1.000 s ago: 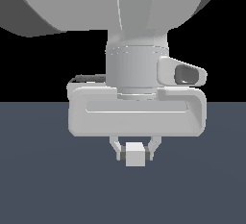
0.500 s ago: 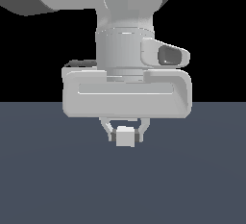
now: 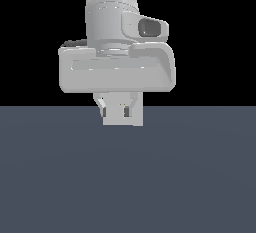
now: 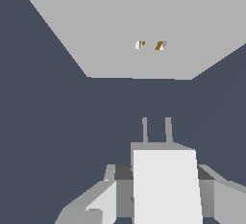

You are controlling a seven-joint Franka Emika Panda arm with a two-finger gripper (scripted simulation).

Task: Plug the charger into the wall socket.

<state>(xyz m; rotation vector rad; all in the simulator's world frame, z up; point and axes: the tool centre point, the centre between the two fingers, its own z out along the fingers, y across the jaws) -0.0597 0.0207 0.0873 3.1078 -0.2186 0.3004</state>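
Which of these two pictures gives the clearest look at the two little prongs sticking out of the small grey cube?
The wrist view: both thin grey prongs stand out against the dark floor, projecting from the small light-grey cube toward the large grey square block with two yellowish holes. In the exterior view the prongs cannot be made out; the cube sits between the claw's fingers.

My arm [image 3: 107, 19] is showing as a smooth light-grey cylinder with a rounded side housing that carries a dark oval inset [image 3: 151, 27]. Below it, my hand block [image 3: 117, 69] is looking wide, pale grey and round-cornered, with a faint groove across its face. My gripper [image 3: 116, 111] is showing 2 short grey fingers [image 4: 91, 206] with darker pads.
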